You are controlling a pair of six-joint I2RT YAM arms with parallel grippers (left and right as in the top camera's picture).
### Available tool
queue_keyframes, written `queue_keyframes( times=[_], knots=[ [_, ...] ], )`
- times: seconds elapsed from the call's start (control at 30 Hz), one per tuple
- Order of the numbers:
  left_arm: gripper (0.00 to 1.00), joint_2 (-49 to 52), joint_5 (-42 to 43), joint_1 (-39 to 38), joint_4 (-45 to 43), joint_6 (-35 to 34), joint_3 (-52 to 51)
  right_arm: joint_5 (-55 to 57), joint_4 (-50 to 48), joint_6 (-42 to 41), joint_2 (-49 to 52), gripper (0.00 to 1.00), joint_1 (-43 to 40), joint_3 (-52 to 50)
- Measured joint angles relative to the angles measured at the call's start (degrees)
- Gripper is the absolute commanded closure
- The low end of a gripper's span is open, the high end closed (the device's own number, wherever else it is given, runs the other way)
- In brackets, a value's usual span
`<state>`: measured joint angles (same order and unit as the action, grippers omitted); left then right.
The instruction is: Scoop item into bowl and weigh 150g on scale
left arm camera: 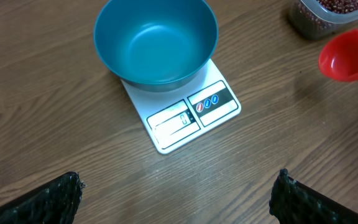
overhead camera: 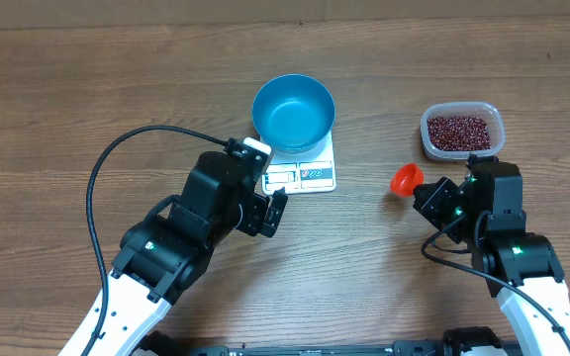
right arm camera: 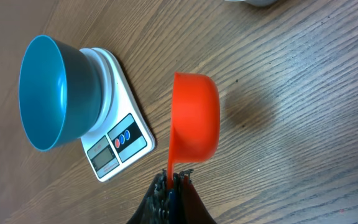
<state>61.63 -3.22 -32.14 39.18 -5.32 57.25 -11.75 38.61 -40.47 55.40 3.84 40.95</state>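
Observation:
The bright blue bowl point(overhead camera: 294, 111) point(left arm camera: 156, 43) point(right arm camera: 48, 93) stands empty on the white scale point(overhead camera: 313, 176) point(left arm camera: 191, 113) point(right arm camera: 120, 134). The dark red-brown beans point(overhead camera: 459, 130) point(left arm camera: 347, 5) lie in a clear tub point(overhead camera: 462, 146) at the right. My right gripper point(overhead camera: 423, 190) point(right arm camera: 174, 179) is shut on the handle of an empty red scoop point(overhead camera: 405, 180) point(right arm camera: 194, 118) point(left arm camera: 348, 56), held between the scale and the tub. My left gripper point(overhead camera: 273, 194) point(left arm camera: 179, 200) is open over bare wood just in front of the scale, nothing between its fingers point(left arm camera: 45, 202).
A black cable point(overhead camera: 117, 158) loops over the table left of the left arm. The table's far edge point(overhead camera: 285, 22) runs along the top of the overhead view. Bare wood lies between the scale and the tub.

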Motion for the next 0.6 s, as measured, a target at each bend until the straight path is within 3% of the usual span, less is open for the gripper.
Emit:
queue_keyframes(
  times=[0.6],
  knots=[
    [0.01,0.0,-1.29,0.0,-0.15,1.07,0.0,0.0,0.0,-0.02,0.0,0.96,0.0,0.0]
  ],
)
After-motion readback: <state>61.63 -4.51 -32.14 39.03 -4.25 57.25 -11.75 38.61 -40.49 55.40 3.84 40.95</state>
